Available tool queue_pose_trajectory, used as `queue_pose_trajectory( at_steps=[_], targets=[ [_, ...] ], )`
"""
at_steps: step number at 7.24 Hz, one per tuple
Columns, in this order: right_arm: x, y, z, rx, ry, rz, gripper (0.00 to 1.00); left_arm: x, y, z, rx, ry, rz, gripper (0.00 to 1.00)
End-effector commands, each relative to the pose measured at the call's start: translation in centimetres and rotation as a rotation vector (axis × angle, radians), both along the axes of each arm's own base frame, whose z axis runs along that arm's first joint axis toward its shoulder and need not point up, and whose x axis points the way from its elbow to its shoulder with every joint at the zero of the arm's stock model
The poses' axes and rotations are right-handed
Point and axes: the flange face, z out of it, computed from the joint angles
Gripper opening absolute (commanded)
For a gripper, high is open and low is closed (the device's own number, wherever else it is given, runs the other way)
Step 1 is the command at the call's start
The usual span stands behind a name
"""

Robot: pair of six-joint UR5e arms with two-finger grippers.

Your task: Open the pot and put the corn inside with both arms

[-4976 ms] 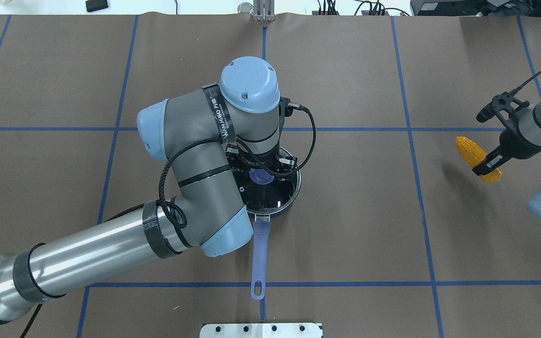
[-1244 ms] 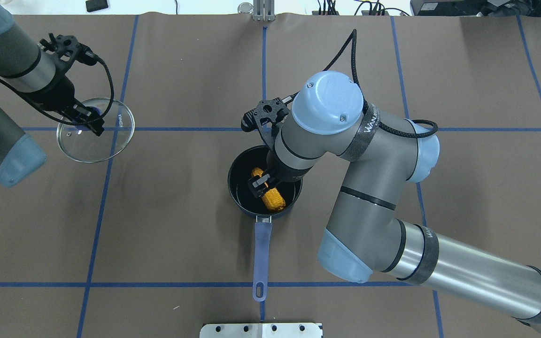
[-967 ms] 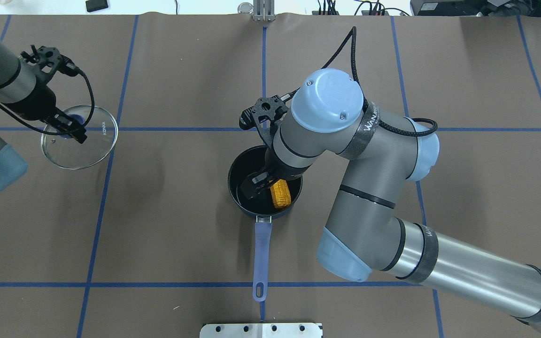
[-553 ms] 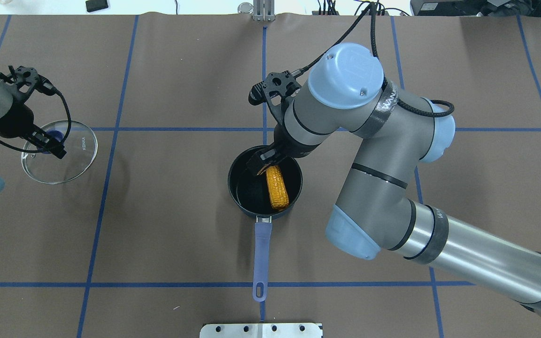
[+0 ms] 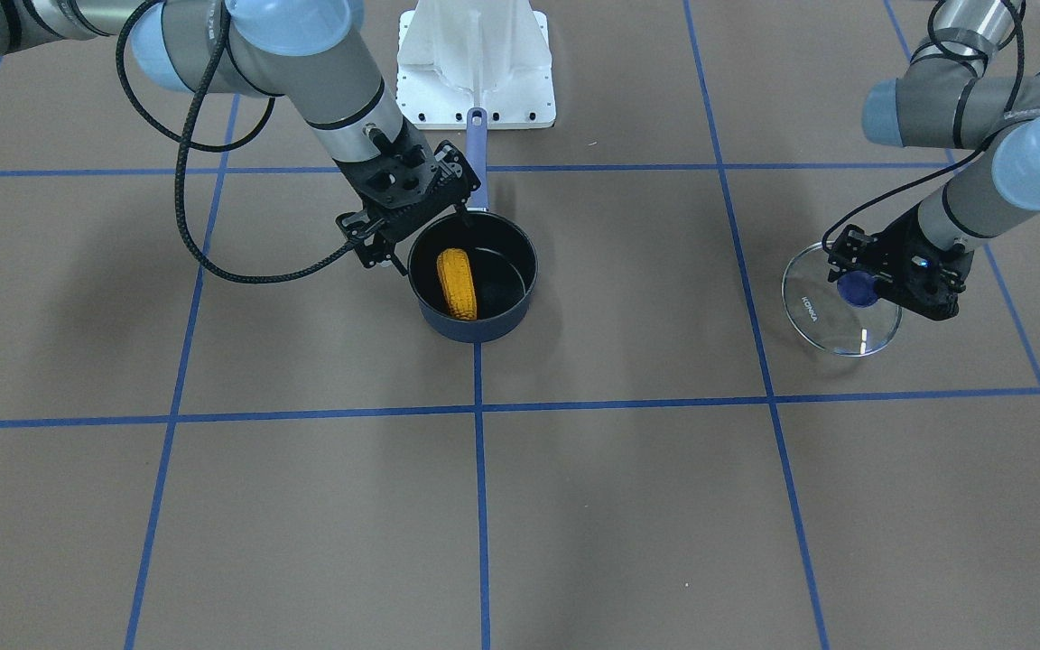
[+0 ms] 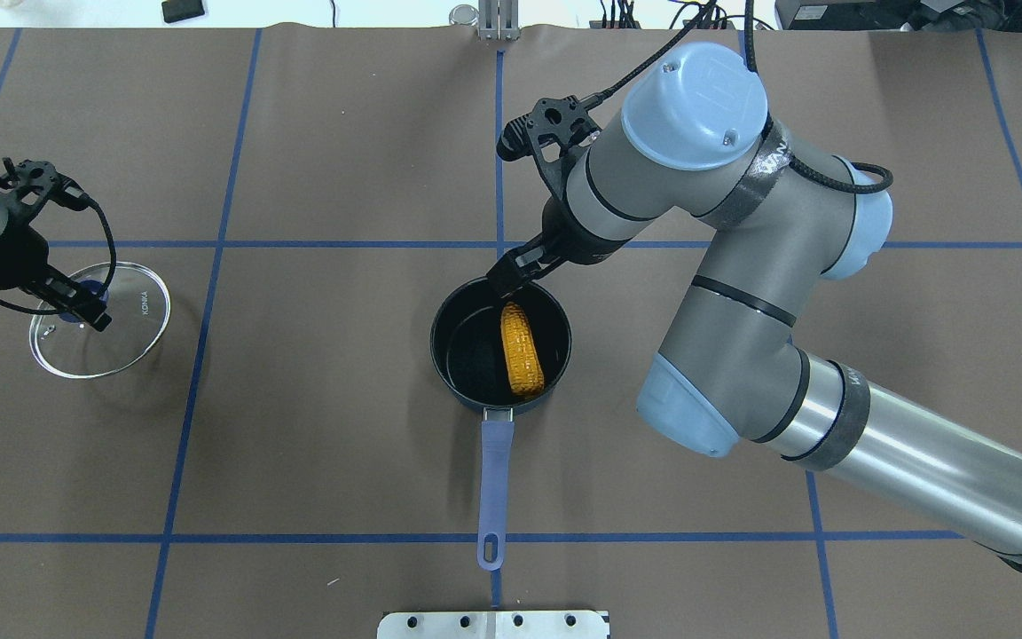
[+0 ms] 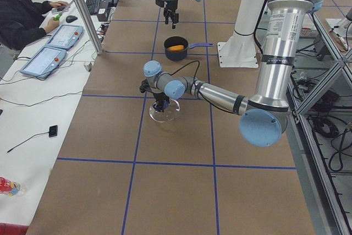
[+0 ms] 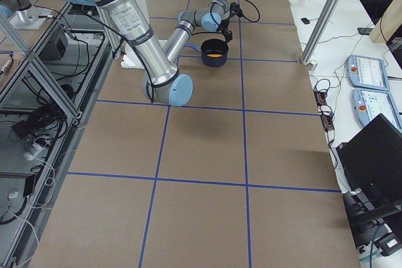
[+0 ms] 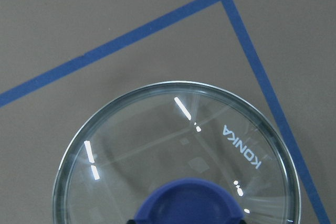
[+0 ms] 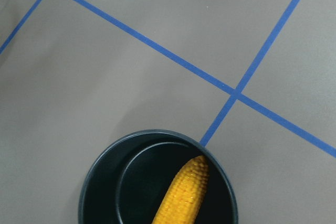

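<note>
The dark navy pot stands open at the table's middle, its lavender handle pointing toward the robot. The corn lies inside it, also in the front view and the right wrist view. My right gripper is open and empty, just above the pot's far rim. My left gripper is shut on the blue knob of the glass lid, held low at the table's left; I cannot tell whether the lid touches the table. The lid shows in the lower part of the left wrist view.
A white mounting plate sits at the robot's edge, just past the end of the pot's handle. Blue tape lines cross the brown table cover. An operator sits at a side desk beyond the table.
My left arm lifted the lid off the pot and carried it far left and lower. My right arm brought the corn into the pot, let it go, and drew back up over the far rim.
</note>
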Motion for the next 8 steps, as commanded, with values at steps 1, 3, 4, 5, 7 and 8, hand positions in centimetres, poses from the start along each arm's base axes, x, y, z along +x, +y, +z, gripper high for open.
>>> queue_pose_trajectory(
  at_steps=[1, 3, 4, 5, 7, 8],
  targets=[
    [0.0, -0.1, 0.6, 0.006, 0.007, -0.005, 1.00, 0.6, -0.3, 0.0, -0.011, 0.005, 0.004, 0.55],
    [0.0, -0.1, 0.7, 0.005, 0.008, -0.005, 1.00, 0.8, -0.6, -0.4, -0.008, 0.008, 0.002, 0.56],
    [0.1, -0.1, 0.8, 0.005, 0.010, -0.002, 1.00, 1.0, -0.9, -0.3, -0.011, 0.006, 0.002, 0.57],
    [0.0, -0.2, 1.0, 0.017, 0.015, -0.011, 1.00, 1.1, -0.9, -0.3, -0.011, 0.006, 0.004, 0.57],
    [0.1, -0.3, 1.6, 0.027, 0.025, -0.019, 1.00, 1.2, -1.0, -0.1, -0.012, 0.005, 0.005, 0.60],
    [0.1, -0.3, 1.5, 0.028, 0.022, -0.020, 1.00, 1.2, -1.0, -0.1, -0.007, 0.008, 0.005, 0.69]
  ],
)
